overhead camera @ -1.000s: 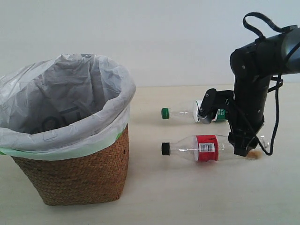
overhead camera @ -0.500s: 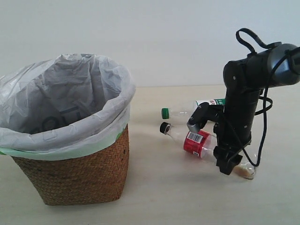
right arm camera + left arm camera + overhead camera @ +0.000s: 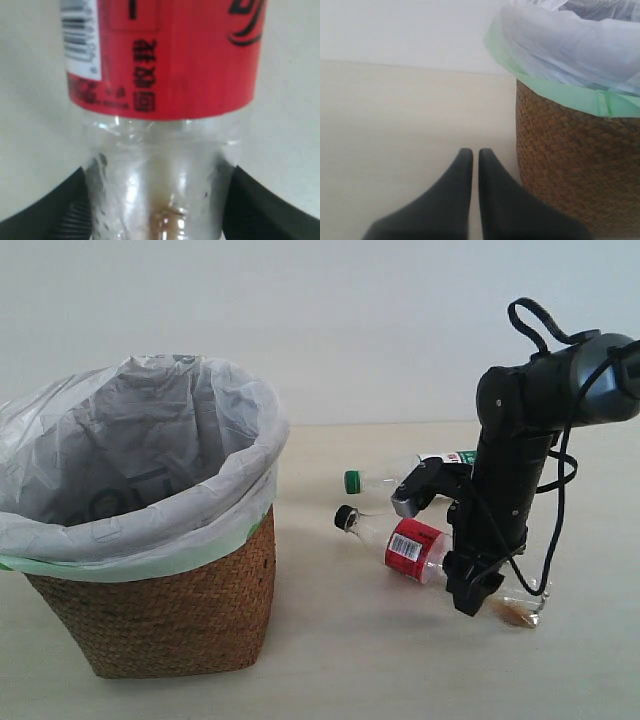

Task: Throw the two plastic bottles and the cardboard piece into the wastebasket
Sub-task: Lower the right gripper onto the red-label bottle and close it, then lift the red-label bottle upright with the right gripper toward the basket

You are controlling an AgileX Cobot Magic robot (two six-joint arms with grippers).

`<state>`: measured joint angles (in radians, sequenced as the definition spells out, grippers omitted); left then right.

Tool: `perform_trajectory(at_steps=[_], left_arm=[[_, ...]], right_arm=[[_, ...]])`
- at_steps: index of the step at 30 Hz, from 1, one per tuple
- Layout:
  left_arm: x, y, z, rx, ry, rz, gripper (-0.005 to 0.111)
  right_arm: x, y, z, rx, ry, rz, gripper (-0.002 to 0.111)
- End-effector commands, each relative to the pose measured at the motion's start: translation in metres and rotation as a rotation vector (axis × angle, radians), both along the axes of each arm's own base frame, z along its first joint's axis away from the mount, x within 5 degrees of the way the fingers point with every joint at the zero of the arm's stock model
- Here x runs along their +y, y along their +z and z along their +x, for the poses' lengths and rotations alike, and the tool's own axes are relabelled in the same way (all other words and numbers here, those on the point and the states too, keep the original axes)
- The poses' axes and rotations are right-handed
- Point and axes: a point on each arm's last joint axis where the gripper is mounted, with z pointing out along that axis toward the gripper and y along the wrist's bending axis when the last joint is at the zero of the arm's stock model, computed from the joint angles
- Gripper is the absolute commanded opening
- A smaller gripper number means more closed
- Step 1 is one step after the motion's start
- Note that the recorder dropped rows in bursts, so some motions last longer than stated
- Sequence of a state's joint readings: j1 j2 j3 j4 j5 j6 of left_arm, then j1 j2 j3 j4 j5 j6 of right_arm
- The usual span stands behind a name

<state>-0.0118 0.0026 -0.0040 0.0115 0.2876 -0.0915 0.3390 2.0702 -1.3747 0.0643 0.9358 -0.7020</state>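
The wicker wastebasket (image 3: pixel 165 600), lined with a translucent white bag (image 3: pixel 130 470) folded over its rim, fills the left half of the exterior view and stands on the pale table (image 3: pixel 350 670). Its open mouth is seen at a level above everything else on the table.

The black right arm (image 3: pixel 520 440) is seen on the right of that frame, bent downward. The right gripper (image 3: pixel 438 552) is part open across the clear lower body of the black-capped bottle (image 3: pixel 408 545), just past its red label; in the right wrist view one finger is on each side.

This bottle lies slantwise. Its long axis runs from the cap at upper left to the base at lower right, where a little brown liquid is collected. Whether the base touches the table cannot be told. The cap end is pointed toward the wastebasket, which lies to the left of the gripper and well apart from it. A lift above the rim and a carry leftward are therefore judged necessary.

The green-capped bottle (image 3: pixel 378 480) lies on the table behind, cap to the left, partly hidden by the arm.

The left gripper (image 3: pixel 475 167) is closed on nothing, just beside the basket wall. The cardboard piece is not seen.
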Motion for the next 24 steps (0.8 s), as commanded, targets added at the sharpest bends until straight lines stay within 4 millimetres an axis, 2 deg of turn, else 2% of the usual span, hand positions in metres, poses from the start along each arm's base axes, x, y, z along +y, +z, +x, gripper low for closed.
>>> perform_trajectory(at_steps=[1, 5, 7, 9, 12, 15, 19, 24], left_arm=[[0.0, -0.001, 0.0, -0.004, 0.004, 0.0, 0.004], [0.0, -0.001, 0.0, -0.005, 0.004, 0.0, 0.004], [0.0, -0.001, 0.0, -0.005, 0.004, 0.0, 0.004], [0.0, -0.001, 0.0, -0.005, 0.004, 0.0, 0.004], [0.0, -0.001, 0.0, -0.005, 0.004, 0.0, 0.004], [0.0, -0.001, 0.0, -0.005, 0.004, 0.0, 0.004], [0.0, -0.001, 0.0, -0.005, 0.004, 0.0, 0.004], [0.0, -0.001, 0.0, -0.005, 0.004, 0.0, 0.004]], right_arm=[[-0.003, 0.001, -0.002, 0.02, 0.025, -0.025, 0.057], [-0.003, 0.001, -0.003, 0.028, 0.025, -0.027, 0.056], [-0.003, 0.001, -0.004, 0.034, 0.025, -0.029, 0.05], [-0.004, 0.001, -0.005, 0.049, 0.024, -0.034, 0.039], [-0.004, 0.001, -0.007, 0.074, 0.007, -0.034, 0.015], [0.0, 0.002, -0.008, 0.086, -0.064, 0.004, 0.0], [0.01, 0.024, -0.009, 0.045, -0.144, 0.139, 0.0], [0.011, 0.062, -0.011, -0.06, -0.238, 0.219, 0.0]])
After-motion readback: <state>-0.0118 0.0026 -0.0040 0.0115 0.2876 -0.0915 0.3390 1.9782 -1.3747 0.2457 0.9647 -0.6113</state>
